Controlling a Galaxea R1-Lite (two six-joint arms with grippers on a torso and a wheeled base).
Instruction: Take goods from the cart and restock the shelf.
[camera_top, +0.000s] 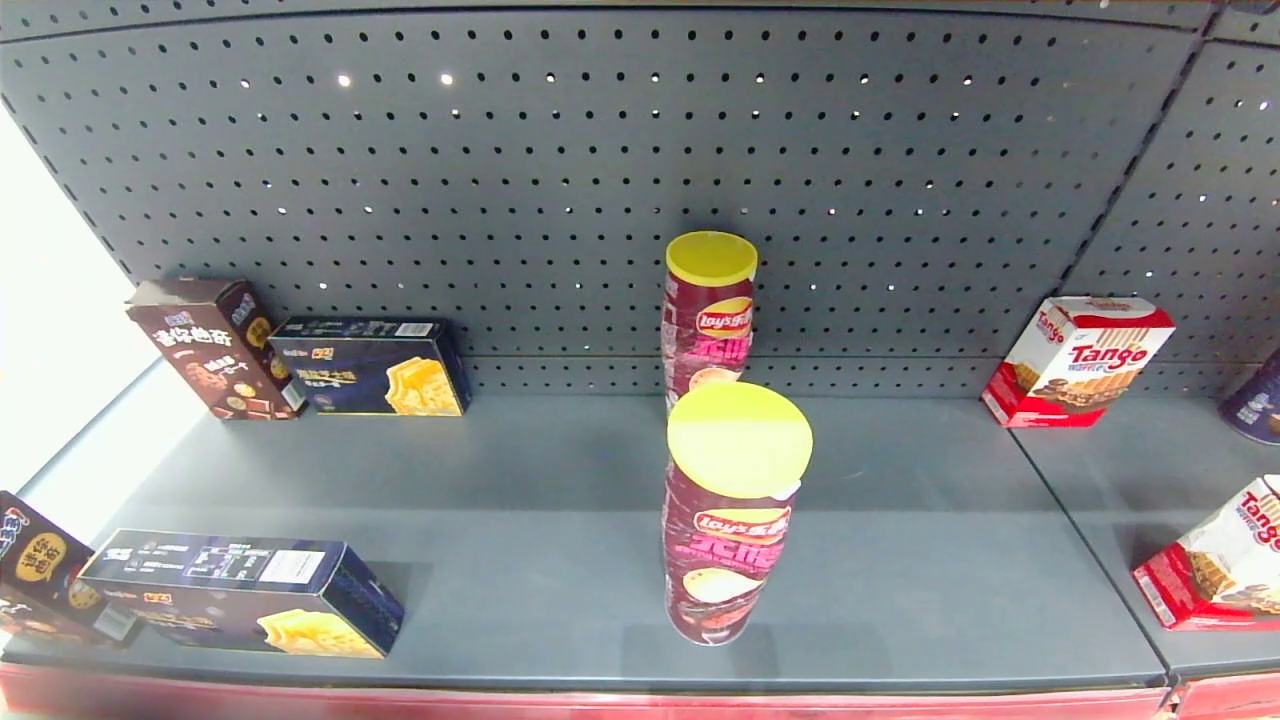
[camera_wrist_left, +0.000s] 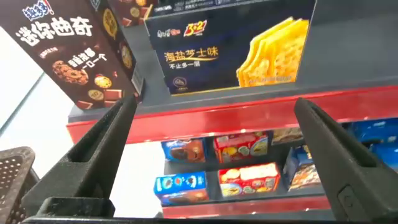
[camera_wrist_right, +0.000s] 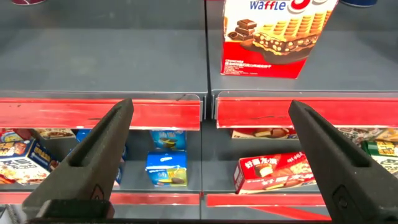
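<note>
Jaws of the left gripper (camera_wrist_left: 214, 104) and right gripper (camera_wrist_right: 211, 104) hung spread, empty, before the shelf (camera_top: 540, 520) front. Near its edge the front chip can (camera_top: 735, 510) stood upright, the second can (camera_top: 710, 310) behind it. A clumsy reach past could tip the tall front chip can.

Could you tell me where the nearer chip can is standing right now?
In the head view, the nearer chip can stands upright centrally on the shelf near its front edge, before a second chip can against the pegboard.
</note>
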